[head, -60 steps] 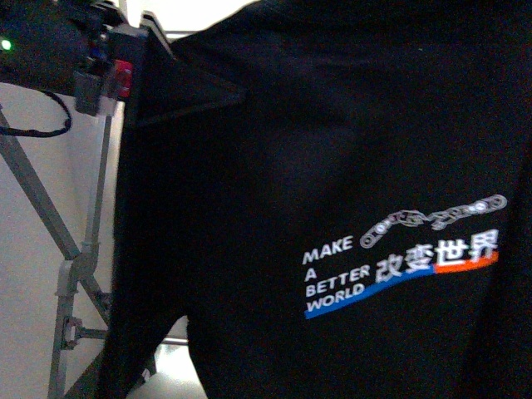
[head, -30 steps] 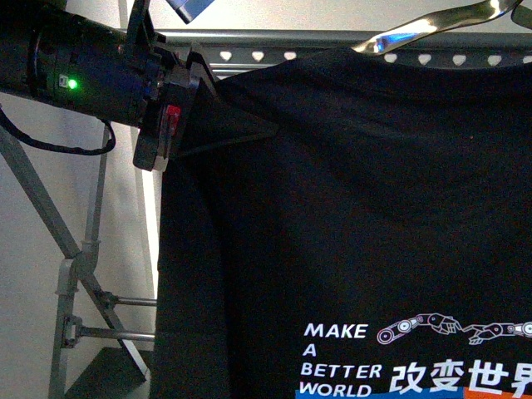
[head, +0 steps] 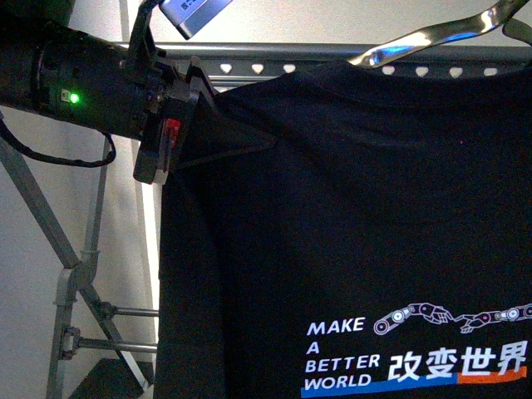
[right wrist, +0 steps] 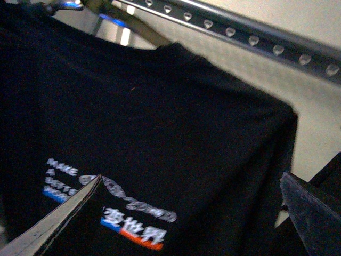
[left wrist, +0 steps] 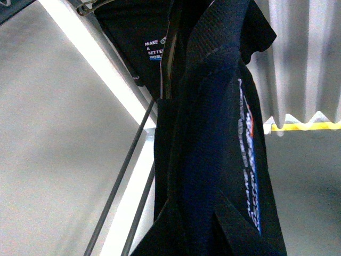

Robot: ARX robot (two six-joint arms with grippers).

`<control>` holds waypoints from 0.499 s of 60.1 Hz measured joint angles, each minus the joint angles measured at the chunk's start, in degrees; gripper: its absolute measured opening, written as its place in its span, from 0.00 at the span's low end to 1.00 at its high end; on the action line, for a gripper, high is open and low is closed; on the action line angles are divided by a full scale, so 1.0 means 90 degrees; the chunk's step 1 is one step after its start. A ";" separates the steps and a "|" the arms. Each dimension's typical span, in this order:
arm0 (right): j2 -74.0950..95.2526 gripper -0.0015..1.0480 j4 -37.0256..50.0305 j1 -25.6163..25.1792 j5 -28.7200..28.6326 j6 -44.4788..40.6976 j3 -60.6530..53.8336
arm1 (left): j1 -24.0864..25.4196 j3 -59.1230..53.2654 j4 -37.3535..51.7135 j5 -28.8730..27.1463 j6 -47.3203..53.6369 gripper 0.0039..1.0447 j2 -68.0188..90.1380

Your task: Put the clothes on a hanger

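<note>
The clothes (head: 349,233), a black T-shirt printed "MAKE A BETTER WORLD", fill most of the front view and hang just below the hanger's top rail (head: 258,56) with its heart-shaped holes. My left gripper (head: 220,116) is shut on the shirt's shoulder at the upper left. In the left wrist view the shirt (left wrist: 213,133) hangs edge-on and its fabric hides the fingers. My right gripper (right wrist: 186,218) is open and holds nothing. Its two fingers (right wrist: 64,224) frame the shirt's printed side (right wrist: 160,133) without touching it, and the rail (right wrist: 250,37) runs above.
A shiny metal coat hanger (head: 432,35) pokes out of the shirt's collar near the rail. The rack's slanted leg (head: 41,216) and cross bars (head: 125,314) stand at the left, against a pale wall. Thin rods (left wrist: 122,176) run beside the shirt.
A second ago the shirt covered the rail. Now it hangs lower, with the rail showing above it. My left arm has shifted right with the shoulder, and little has moved since half a second ago.
</note>
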 joint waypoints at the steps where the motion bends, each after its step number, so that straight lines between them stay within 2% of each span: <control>1: 0.0228 0.93 0.0112 0.0056 0.0044 -0.0279 0.0163 | 0.0000 0.0000 0.0000 0.0000 0.0000 0.05 0.0000; 5: 0.1049 0.93 0.0617 0.0299 0.0002 -0.1287 0.0719 | -0.0010 0.0000 0.0000 -0.0002 0.0002 0.05 0.0000; 11: 0.1763 0.93 0.0755 0.0522 -0.0177 -0.2710 0.1260 | -0.0015 0.0000 0.0000 -0.0002 0.0002 0.05 0.0000; 22: 0.2841 0.93 -0.0143 0.0726 -0.0202 -0.5333 0.2293 | -0.0015 0.0000 0.0000 -0.0002 0.0002 0.05 0.0000; 30: 0.3339 0.93 -0.0750 0.0780 -0.0061 -0.6506 0.2798 | -0.0002 0.0000 0.0000 -0.0012 0.0005 0.05 0.0000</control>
